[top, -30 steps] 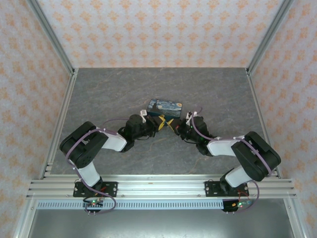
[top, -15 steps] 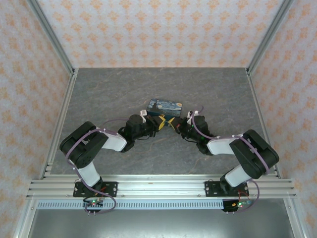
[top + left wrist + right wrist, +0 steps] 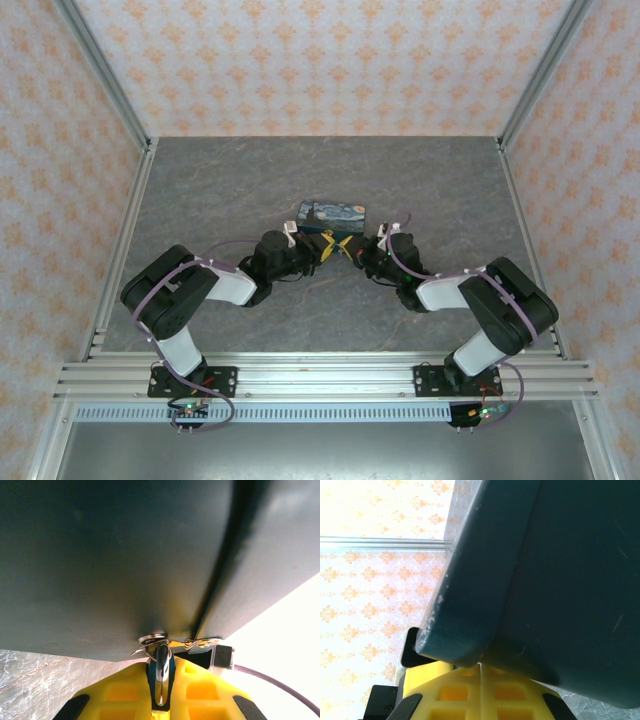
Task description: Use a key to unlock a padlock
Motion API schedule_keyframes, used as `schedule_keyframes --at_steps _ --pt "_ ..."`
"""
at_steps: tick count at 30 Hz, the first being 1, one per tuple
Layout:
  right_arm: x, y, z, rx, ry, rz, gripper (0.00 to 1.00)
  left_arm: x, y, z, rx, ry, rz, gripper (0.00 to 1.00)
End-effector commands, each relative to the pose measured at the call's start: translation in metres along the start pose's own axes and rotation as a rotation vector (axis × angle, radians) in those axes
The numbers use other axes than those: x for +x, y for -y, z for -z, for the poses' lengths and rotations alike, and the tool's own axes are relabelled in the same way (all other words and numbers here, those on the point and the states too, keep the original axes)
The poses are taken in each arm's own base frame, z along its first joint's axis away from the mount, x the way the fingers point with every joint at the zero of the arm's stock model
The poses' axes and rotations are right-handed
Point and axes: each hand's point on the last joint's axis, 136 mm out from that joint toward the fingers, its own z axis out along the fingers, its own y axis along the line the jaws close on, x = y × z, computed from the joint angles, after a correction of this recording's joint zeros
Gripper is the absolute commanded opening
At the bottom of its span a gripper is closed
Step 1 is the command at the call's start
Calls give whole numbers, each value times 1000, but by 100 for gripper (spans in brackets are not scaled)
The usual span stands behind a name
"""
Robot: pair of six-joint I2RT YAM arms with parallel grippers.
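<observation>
While grey marbled table [image 3: 220, 190] lies between patterned walls [image 3: 320, 60] — left pincer [image 3: 160, 695] clamps metal piece [image 3: 161, 670], right pincer [image 3: 481, 682] together.

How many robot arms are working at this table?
2. The left arm reaches in from the near left edge of the table, the right arm from the near right; their jaws face each other mid-table, just in front of a blue box.
</observation>
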Motion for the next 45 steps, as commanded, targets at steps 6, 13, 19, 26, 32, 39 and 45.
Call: schedule_keyframes --at_steps 6,13,19,26,32,39,45 --pt "8 -28 -12 -79 -22 22 0 35 47 -2 129 -116 -56 0" --pt "4 -30 -21 -78 -9 -1 0 42 45 -6 126 -132 -57 0" --pt "3 -38 -27 -105 -13 -35 0 41 28 -9 88 -122 -60 0" --pt "-2 -30 -23 -63 -2 -34 8 24 3 -7 40 -30 -21 0" --pt "-8 -25 -11 -38 13 -22 40 9 -16 -4 -8 45 18 0" --pt "-2 -4 13 31 1 8 71 0 -31 -6 -43 75 38 0" --pt "1 10 42 154 -18 147 73 -2 -35 -6 -62 77 31 0"
